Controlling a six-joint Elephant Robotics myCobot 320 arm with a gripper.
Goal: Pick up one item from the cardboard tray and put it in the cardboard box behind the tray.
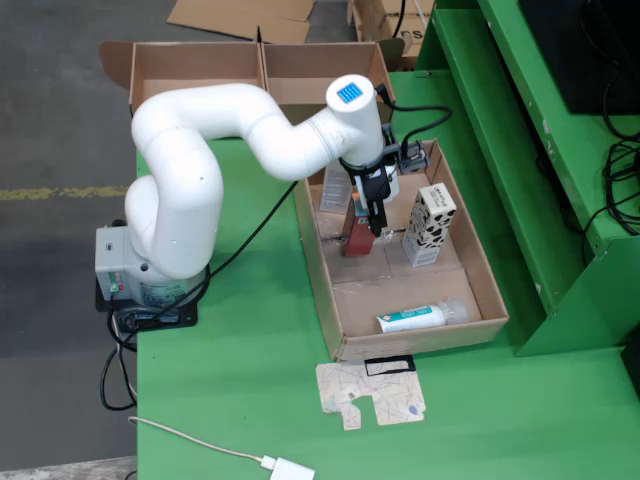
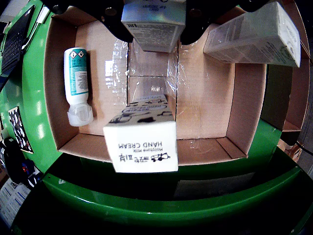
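Observation:
The cardboard tray (image 1: 485, 290) lies on the green table. My gripper (image 1: 368, 230) is low inside it, shut on a small reddish box (image 1: 356, 241). In the wrist view this box (image 2: 154, 22) shows as silvery-grey with print, between the dark fingers (image 2: 113, 19). I cannot tell whether it touches the tray floor (image 2: 205, 98). A black-and-white hand cream box (image 1: 430, 226) (image 2: 142, 144) stands to the right in the fixed view. A white and teal tube (image 1: 412, 319) (image 2: 77, 78) lies near the tray's front. Another pale box (image 1: 335, 190) (image 2: 254, 34) leans at the back left. The open cardboard box (image 1: 200, 62) stands behind the tray.
The arm's base (image 1: 140, 275) sits at the table's left edge with black cables. A flat cardboard scrap (image 1: 372, 393) lies in front of the tray. A white cable and plug (image 1: 285, 468) lie at the front. A green frame (image 1: 520, 150) rises on the right.

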